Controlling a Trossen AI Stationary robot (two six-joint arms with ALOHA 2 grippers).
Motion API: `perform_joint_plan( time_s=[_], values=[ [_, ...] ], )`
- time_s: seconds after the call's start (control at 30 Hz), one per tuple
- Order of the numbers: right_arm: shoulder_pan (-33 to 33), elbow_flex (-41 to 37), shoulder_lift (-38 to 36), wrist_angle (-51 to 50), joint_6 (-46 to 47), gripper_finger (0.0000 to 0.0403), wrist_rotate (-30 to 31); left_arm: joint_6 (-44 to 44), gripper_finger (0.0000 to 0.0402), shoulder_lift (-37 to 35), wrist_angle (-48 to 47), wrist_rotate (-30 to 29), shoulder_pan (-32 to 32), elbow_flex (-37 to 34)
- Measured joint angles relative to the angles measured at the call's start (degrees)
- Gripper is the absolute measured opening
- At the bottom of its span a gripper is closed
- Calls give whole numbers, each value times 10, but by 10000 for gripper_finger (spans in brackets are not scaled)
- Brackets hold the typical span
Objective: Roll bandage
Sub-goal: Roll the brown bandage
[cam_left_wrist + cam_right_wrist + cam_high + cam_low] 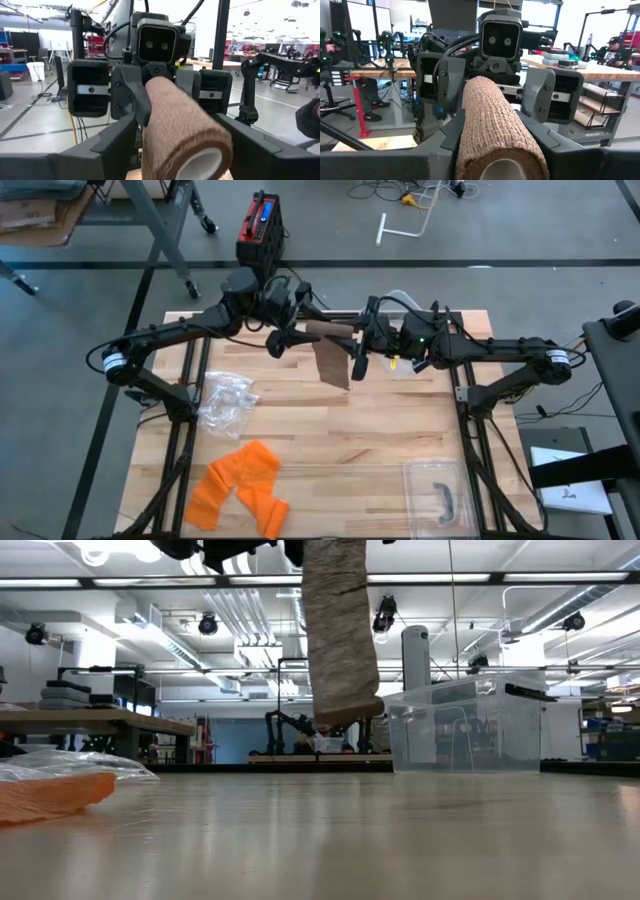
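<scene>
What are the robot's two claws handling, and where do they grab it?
A brown bandage roll, held in the air: the left gripper is closing on one end, the right gripper has the other. A loose tail hangs down.

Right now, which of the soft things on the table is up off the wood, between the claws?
The brown bandage, its roll spanning both claws at the far edge with its loose tail hanging. The orange cloth and the clear plastic bag lie flat on the table.
</scene>
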Motion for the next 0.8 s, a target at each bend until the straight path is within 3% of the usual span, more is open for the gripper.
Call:
perform_joint_plan(
  time_s=[0.43,0.6,0.8],
  values=[
    [0,0,0,-3,54,125,10,4,111,10,1,-8,8,0],
    [0,0,-2,-13,146,146,23,50,98,10,-4,-8,14,-1],
    [4,1,-14,-17,279,216,-4,117,103,8,1,23,22,-1]
  ],
)
